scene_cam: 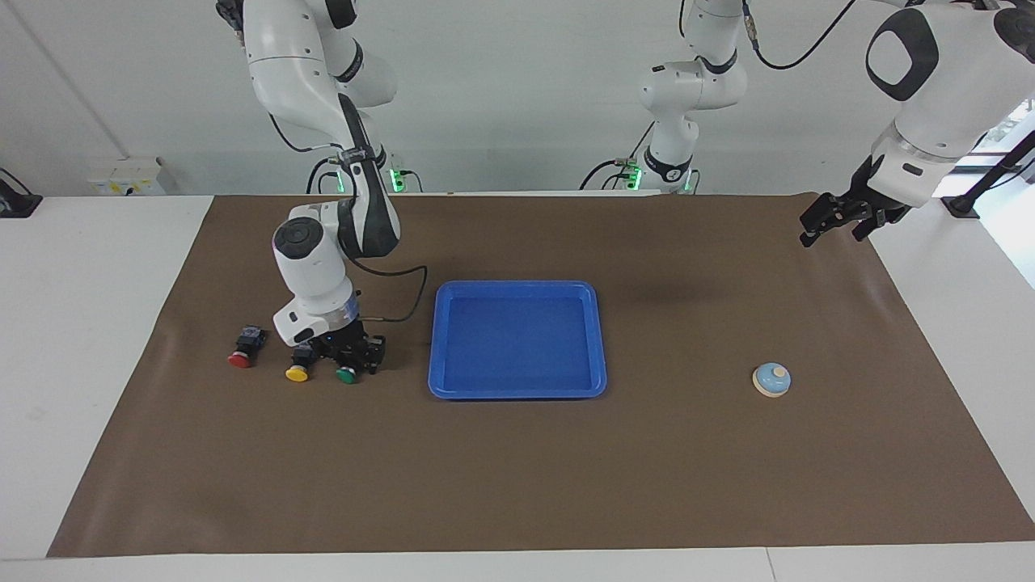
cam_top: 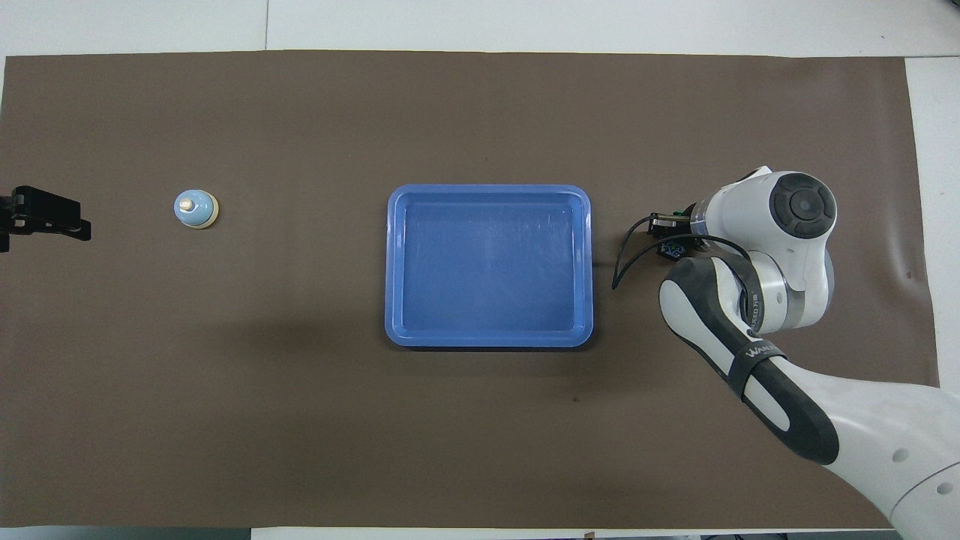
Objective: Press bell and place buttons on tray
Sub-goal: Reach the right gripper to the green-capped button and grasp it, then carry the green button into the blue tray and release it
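Three buttons lie in a row on the brown mat toward the right arm's end: red (scene_cam: 241, 356), yellow (scene_cam: 297, 371) and green (scene_cam: 347, 374). My right gripper (scene_cam: 350, 360) is down at the mat over the green button's black body, beside the yellow one. In the overhead view the right arm hides the buttons and only the gripper's edge (cam_top: 670, 238) shows. The blue tray (scene_cam: 517, 392) (cam_top: 489, 341) lies empty mid-table. The light blue bell (scene_cam: 771, 379) (cam_top: 196, 208) stands toward the left arm's end. My left gripper (scene_cam: 815, 227) (cam_top: 46, 217) waits raised over the mat's edge.
The brown mat (scene_cam: 517, 485) covers most of the white table. A black cable (scene_cam: 404, 311) loops from the right wrist, between the gripper and the tray.
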### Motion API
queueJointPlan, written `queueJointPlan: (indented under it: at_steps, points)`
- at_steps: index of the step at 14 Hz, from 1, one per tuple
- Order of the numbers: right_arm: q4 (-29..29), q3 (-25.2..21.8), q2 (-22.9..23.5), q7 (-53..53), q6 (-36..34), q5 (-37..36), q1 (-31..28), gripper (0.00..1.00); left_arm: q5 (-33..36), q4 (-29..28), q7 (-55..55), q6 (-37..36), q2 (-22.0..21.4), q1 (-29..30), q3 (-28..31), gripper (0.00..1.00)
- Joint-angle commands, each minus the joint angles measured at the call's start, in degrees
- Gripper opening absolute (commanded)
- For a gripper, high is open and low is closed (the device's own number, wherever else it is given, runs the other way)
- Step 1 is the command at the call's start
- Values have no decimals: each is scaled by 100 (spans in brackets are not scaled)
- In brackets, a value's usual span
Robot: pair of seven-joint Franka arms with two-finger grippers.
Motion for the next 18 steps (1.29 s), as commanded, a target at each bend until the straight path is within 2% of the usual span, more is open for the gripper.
queueJointPlan:
  at_steps: [1, 5, 7, 10, 15, 18]
  points:
    - [94, 43, -49, 100, -246, -8, -22, 0, 43, -132, -28, 10, -137, -27, 15, 100]
    - [699, 43, -76, 83, -1079, 1, 4, 0, 52, -141, -28, 10, -137, -27, 15, 100]
    - [1191, 43, -76, 126, -1650, 53, 179, 0, 52, -132, -28, 10, -137, -27, 15, 100]
    - [1711, 60, -50, 564, -2100, 71, 574, 0, 43, -141, -28, 10, -137, -27, 15, 100]
    - [1721, 104, -41, 1347, -2031, 282, 1531, 0, 52, -132, -28, 10, -137, -27, 15, 100]
    - [1467, 96, 161, 1691, -1514, 273, 1963, 0, 52, -141, -28, 10, -137, -27, 15, 100]
